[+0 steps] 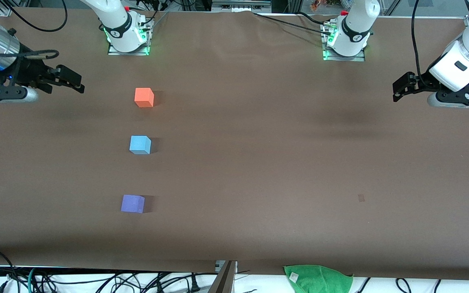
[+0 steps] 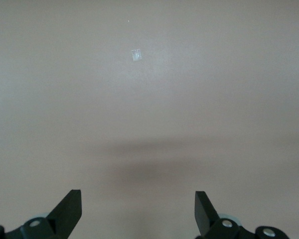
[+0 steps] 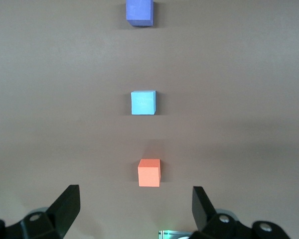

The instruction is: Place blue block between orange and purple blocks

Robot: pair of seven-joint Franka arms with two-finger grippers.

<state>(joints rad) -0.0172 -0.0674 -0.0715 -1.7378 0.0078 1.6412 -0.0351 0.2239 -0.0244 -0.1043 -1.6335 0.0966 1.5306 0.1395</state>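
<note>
Blue block: the blue block (image 1: 140,145) sits on the table (image 1: 259,162), a small sky-blue cube with plain matte faces and a foam-like look; it lies between the other two cubes, in a loose line with them, touching neither; toward the right arm's end of the table

Orange block: the orange block (image 1: 144,97) is a bright orange matte cube of like size; farther from the front camera than the blue one, well apart from it

Purple block: the purple block (image 1: 132,203) is a violet matte cube; nearer to the front camera than the blue one, well apart from it

Right gripper: the right gripper (image 1: 69,81) hangs in the air at the right arm's end of the table, wrist turned down, black fingers spread wide and holding nothing; its wrist view looks down the row of three cubes

Left gripper: the left gripper (image 1: 401,87) hangs over the left arm's end, fingers spread, nothing between them; the arm waits

Table: flat brown matte cover; a small pale patch (image 2: 135,55) on it in the left wrist view

Cloth: a green cloth (image 1: 319,278) lies crumpled at the table edge nearest the front camera
</note>
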